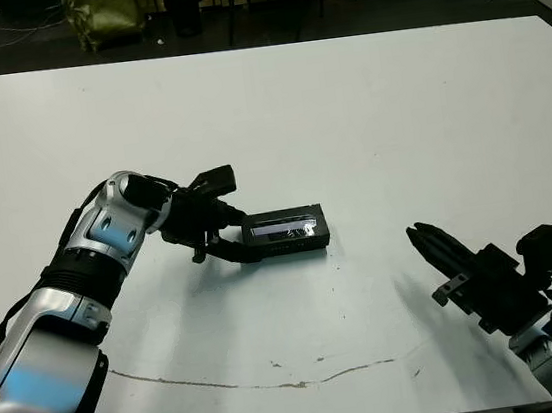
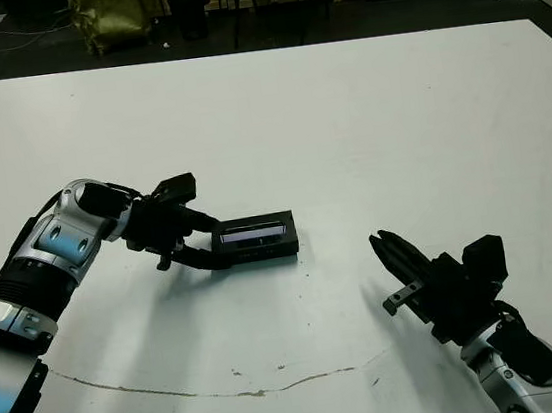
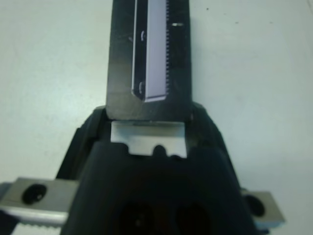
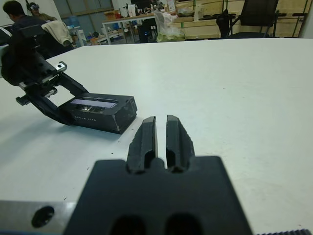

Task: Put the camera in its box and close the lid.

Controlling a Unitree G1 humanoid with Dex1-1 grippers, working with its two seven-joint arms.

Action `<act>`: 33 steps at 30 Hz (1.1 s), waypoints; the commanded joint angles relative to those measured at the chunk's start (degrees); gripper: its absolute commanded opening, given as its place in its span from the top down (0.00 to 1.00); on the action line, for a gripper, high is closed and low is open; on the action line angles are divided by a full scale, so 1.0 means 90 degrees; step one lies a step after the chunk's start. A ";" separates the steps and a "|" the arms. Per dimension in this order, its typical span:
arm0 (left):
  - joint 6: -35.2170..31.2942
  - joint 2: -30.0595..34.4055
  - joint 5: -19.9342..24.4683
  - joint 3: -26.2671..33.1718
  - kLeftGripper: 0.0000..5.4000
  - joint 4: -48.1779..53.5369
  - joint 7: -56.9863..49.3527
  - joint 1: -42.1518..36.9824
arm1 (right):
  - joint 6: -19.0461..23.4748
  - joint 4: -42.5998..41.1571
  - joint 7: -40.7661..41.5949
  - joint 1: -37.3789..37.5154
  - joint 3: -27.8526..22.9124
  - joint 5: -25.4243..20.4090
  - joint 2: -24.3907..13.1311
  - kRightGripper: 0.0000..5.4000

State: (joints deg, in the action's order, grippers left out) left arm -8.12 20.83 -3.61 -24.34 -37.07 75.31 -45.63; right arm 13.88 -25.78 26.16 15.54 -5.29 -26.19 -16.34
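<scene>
One flat black rectangular lid [image 1: 287,229] with a pale grey glossy stripe lies mid-bench [image 1: 364,105], its end pinched by the left pincer [image 1: 240,243]. The right pincer [image 1: 434,245], pressed together, hovers well apart.

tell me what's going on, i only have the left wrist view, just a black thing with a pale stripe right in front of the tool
Observer: That is the lid, lying flat on top of the box on the white table. The left tool is at its end nearest the robot's left.
Operator: is the camera still out on the table somewhere
Observer: No loose camera shows on the table in either head view.
Operator: where's the right arm
Observer: The right tool hangs over bare table, apart from the box, with its fingers nearly together and nothing between them.
</scene>
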 commanded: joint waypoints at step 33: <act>0.2332 0.2213 -0.0495 0.0263 0.00 -0.1479 -0.0191 0.1127 | 0.0378 -0.0324 -0.0109 0.0255 -0.0116 -0.0319 -0.0044 1.00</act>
State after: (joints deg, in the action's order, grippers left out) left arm 13.45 38.47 -4.12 -20.05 -47.91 72.60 -40.47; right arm 15.66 -28.56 25.51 17.22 -5.75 -28.67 -15.90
